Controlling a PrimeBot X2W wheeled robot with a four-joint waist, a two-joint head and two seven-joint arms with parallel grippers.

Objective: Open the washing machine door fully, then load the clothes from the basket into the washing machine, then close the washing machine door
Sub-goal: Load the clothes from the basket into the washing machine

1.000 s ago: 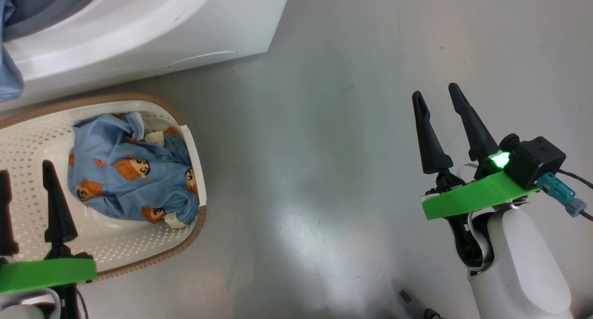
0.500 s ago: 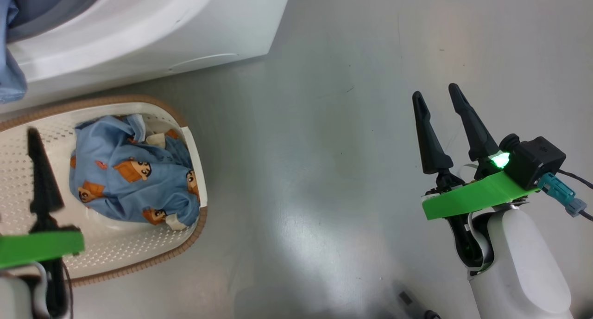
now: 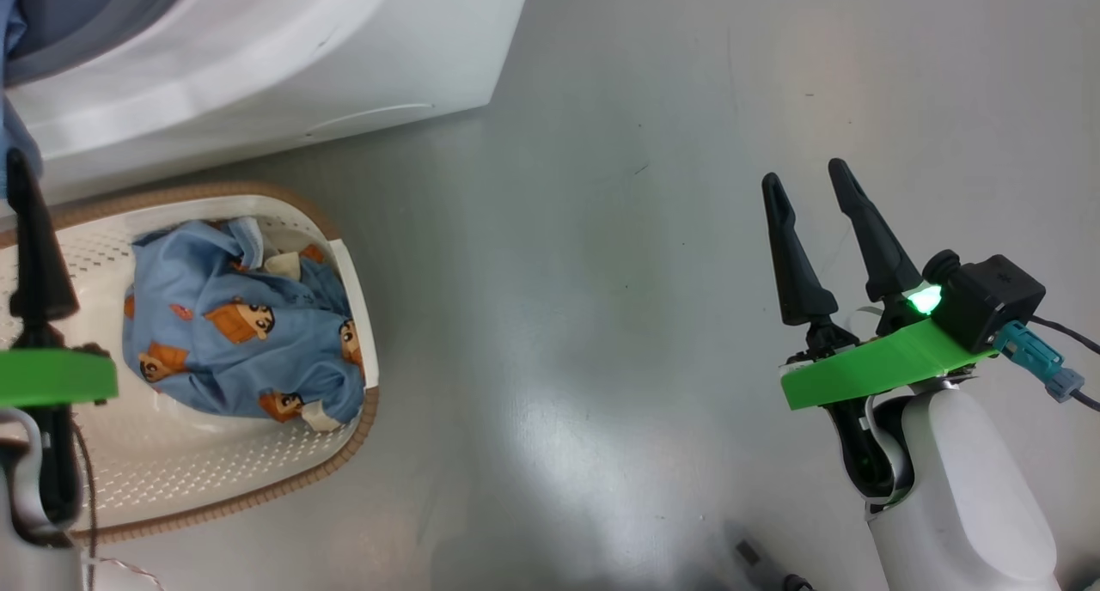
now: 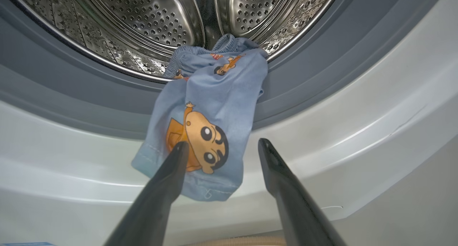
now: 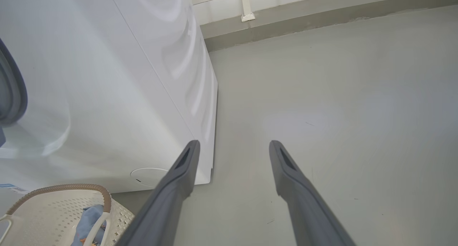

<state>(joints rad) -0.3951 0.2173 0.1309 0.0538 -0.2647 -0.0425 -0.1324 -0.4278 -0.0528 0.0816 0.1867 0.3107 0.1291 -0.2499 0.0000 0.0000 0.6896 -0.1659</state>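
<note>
Overhead, the head view shows crumpled light blue clothes lying in the perforated cream basket beside the washing machine. The right gripper is spread, empty, over glossy grey floor. Only the left wrist view shows a printed garment draped from the steel drum over the grey gasket, with the left gripper spread before it.

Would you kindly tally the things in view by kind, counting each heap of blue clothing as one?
washing machine: 1
basket: 1
clothing heaps: 2, the basket heap and the hanging heap at the machine's opening
pincers: 2, the left pincer and the right pincer
Total: 6
</note>
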